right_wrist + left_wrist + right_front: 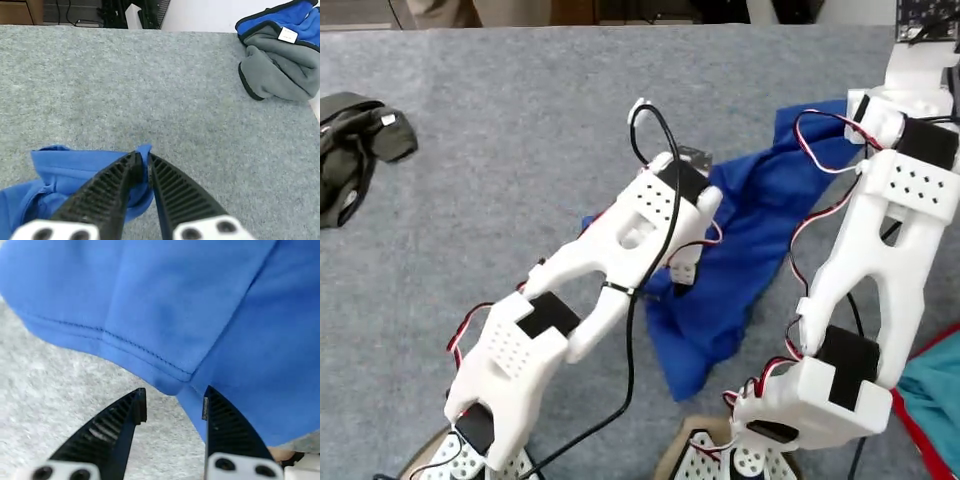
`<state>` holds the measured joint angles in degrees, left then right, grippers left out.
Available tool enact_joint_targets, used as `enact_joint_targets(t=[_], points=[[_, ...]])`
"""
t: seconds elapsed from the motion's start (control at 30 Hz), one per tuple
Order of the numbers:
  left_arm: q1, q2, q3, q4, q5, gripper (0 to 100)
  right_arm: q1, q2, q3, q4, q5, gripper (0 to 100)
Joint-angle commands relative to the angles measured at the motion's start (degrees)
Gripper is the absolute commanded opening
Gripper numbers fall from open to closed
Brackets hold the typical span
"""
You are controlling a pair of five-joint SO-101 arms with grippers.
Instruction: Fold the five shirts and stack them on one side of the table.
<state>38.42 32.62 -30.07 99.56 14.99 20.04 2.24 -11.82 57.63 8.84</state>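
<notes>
The bright blue cloth shirt looks soft and smooth, a little shiny, with a neat stitched hem. The grey counter is covered in rough, fuzzy felt that is not shiny at all. The left pincer has black plastic fingers with little ridges. The white robot arms are smooth, dull plastic. The grey and blue top looks thick and fluffy, like fleece.
</notes>
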Motion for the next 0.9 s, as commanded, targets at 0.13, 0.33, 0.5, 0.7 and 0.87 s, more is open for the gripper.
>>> enact_joint_targets(t=[0.13, 0.33, 0.5, 0.7, 0.87], points=[[-1.6, -3.5, -2.1, -1.3, -10.1, 19, 0.9, -0.2, -0.1, -2.9, 0.4, 0.5], [-2.2, -3.5, 3.0, -1.3, -17.6, 19, 0.9, -0.2, -0.2, -3.2, 0.3, 0.5], [-2.0, -3.5, 7.0, -6.0, -18.4, 19, 0.9, -0.3, -0.2, -3.2, 0.3, 0.5], [-2.5, -3.6, 9.8, -12.4, -18.4, 19, 0.9, -0.5, -0.2, -3.3, 0.3, 0.5], [-2.0, -3.6, 9.4, -12.7, -18.3, 19, 0.9, -0.6, -0.2, -3.3, 0.3, 0.5]])
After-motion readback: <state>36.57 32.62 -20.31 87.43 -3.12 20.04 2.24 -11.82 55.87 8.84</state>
